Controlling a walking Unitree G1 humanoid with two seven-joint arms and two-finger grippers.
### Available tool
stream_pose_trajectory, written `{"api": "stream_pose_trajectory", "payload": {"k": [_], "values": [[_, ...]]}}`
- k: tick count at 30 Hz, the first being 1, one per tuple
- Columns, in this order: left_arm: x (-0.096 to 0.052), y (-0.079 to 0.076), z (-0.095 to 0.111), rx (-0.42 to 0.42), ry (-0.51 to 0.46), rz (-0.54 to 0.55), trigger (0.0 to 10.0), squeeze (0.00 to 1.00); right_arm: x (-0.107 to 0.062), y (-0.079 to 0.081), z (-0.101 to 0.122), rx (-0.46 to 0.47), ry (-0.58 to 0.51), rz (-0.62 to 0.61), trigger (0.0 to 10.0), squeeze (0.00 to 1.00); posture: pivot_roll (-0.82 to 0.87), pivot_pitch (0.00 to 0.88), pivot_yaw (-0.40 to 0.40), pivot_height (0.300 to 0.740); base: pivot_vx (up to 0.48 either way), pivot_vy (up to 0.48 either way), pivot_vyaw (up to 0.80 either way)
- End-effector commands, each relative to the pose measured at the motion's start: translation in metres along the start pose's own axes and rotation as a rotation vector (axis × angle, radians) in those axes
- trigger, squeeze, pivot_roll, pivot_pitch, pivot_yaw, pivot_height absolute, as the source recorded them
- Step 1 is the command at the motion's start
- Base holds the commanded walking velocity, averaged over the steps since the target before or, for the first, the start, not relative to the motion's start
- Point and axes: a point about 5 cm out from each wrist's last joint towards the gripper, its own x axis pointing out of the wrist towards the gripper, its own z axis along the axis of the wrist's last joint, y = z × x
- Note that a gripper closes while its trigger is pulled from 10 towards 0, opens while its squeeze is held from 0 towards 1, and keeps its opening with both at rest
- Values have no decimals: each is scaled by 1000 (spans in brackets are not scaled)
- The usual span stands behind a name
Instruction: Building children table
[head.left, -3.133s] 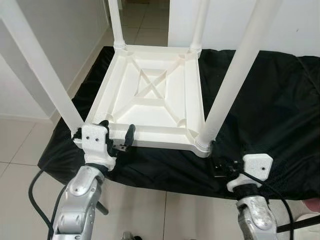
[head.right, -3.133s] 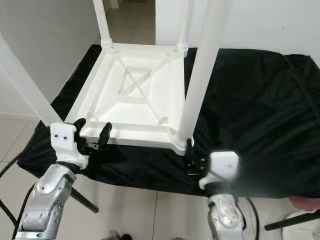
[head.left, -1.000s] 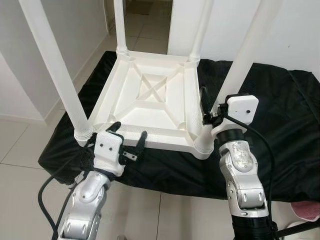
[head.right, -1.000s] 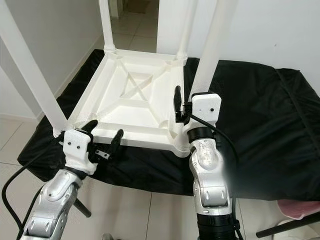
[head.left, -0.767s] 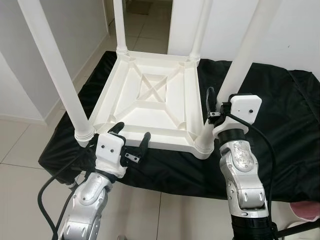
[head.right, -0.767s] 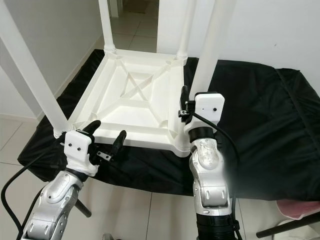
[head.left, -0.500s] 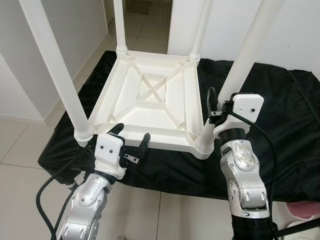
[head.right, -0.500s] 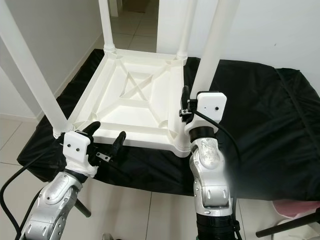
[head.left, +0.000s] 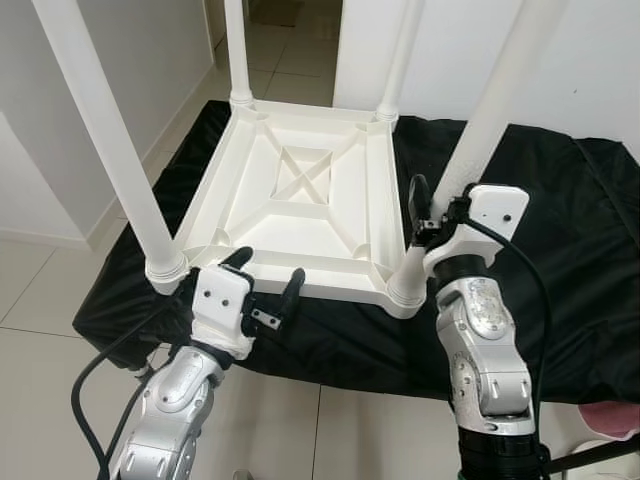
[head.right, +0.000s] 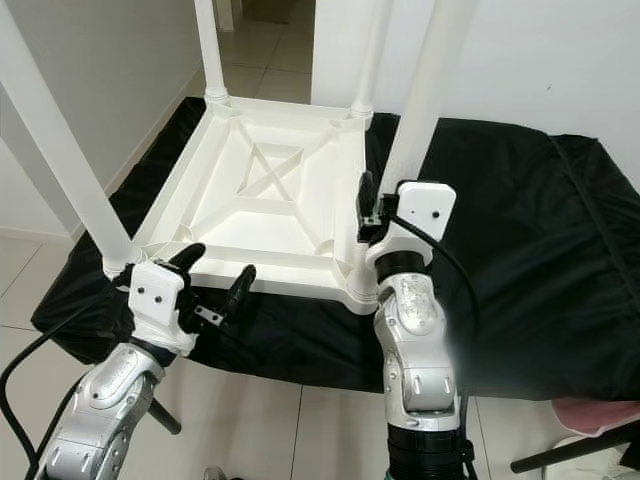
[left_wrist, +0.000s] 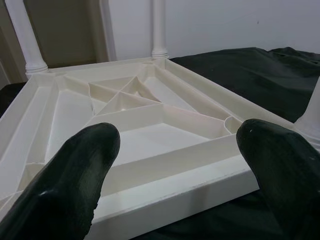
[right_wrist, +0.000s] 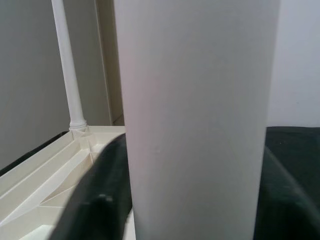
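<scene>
1. The white children's table (head.left: 300, 200) is lying upside down on a black cloth (head.left: 540, 250), its four legs pointing upward.
2. The right gripper (head.left: 437, 215) is reaching up to the near-right leg (head.left: 480, 130), a finger on either side of it (whether the fingers are actually pressing on the leg cannot be told).
3. The left gripper (head.left: 268, 290) is hovering at the table's near edge, fingers spread wide and holding nothing.
</scene>
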Motion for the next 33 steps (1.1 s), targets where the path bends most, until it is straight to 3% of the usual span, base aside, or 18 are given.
{"api": "stream_pose_trajectory", "payload": {"k": [1,3,4,14,15,16,17,29,31,33], "values": [[0,-6,0,-6,4,-72,10000,0,1,2,2,0,-4,7,10000,1000,-21,97,-8,740,0,0,0],[0,-6,0,-6,4,-72,10000,0,1,2,2,0,-4,7,10000,1000,-21,97,-8,740,0,0,0],[0,-6,0,-7,5,-71,10000,0,1,2,2,-1,-2,4,10000,0,-20,96,-9,740,0,0,0],[0,-7,-1,-8,11,-71,10000,0,2,3,3,10,-3,11,10000,0,-21,95,-8,740,0,0,0],[1,-7,-1,-9,12,-72,10000,0,2,3,3,10,-6,14,0,0,-21,93,-8,740,0,0,0],[1,-7,-1,-9,12,-72,10000,0,2,3,3,10,-6,14,0,0,-21,93,-8,740,0,0,0],[1,-7,-1,-10,12,-73,10000,0,2,3,3,-1,-5,4,10000,0,-22,93,-8,740,0,0,0],[1,-9,-1,-17,13,-83,10000,0,2,2,1,4,7,0,10000,0,-23,93,-10,740,0,0,0],[1,-11,0,-17,15,-96,10000,0,2,2,0,40,16,-3,10000,0,-23,93,-10,740,0,0,0],[2,-15,1,-25,18,-121,10000,0,3,3,-2,253,44,-28,10000,0,-19,92,-8,740,0,0,0]]}}
